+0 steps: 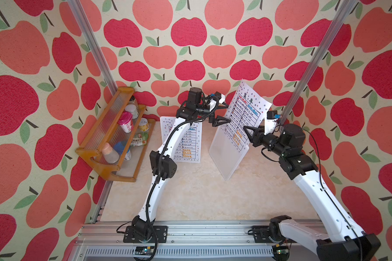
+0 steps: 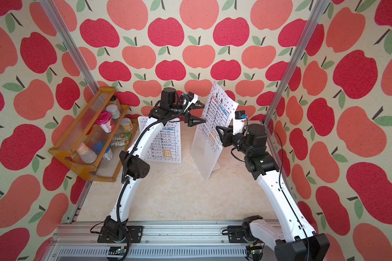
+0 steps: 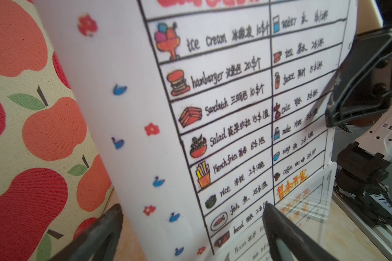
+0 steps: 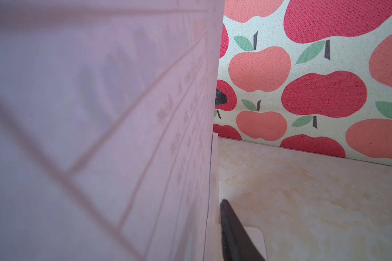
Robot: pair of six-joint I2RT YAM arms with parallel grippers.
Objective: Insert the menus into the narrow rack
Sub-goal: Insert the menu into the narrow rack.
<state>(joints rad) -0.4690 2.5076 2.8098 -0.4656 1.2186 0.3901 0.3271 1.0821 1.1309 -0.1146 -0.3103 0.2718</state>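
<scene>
The upright menu, seen from the left wrist, carries a hand-lettered table. Left column: "ice cream", "hamburger", "Sandwich", "Salad", "French fries", "rice", "fish", "bread". Right column: "water", "tea", "juice", "cole", "milk", "soup", "coffee". Legible prices: "10$" at ice cream, "20$" at hamburger. Lettering on the second menu is too small to read.

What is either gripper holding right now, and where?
Left gripper open, holding nothing. Right gripper sits at the upright menu's side edge; a grip cannot be told.
</scene>
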